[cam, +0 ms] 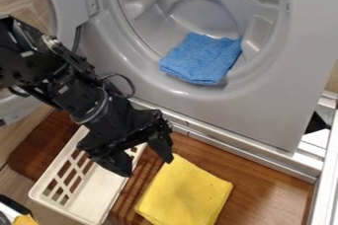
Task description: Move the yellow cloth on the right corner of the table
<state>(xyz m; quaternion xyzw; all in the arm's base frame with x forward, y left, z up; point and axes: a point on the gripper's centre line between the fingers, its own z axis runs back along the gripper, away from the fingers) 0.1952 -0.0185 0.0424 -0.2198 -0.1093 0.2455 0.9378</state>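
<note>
The black gripper (147, 166) hangs low at left of centre, its two fingers spread with nothing visible between them. One fingertip is over the white basket's right side; the other is at the upper left corner of the yellow cloth (185, 193), and whether it touches cannot be told. The cloth lies folded flat on the brown wooden table (264, 189), just right of the basket.
A white slotted basket (99, 192) stands below the arm. Behind is a grey washer-like drum opening (277, 86) holding a blue cloth (203, 58). White metal rails (231, 142) edge the table's back and right. Part of another yellow item (25, 220) is at bottom left.
</note>
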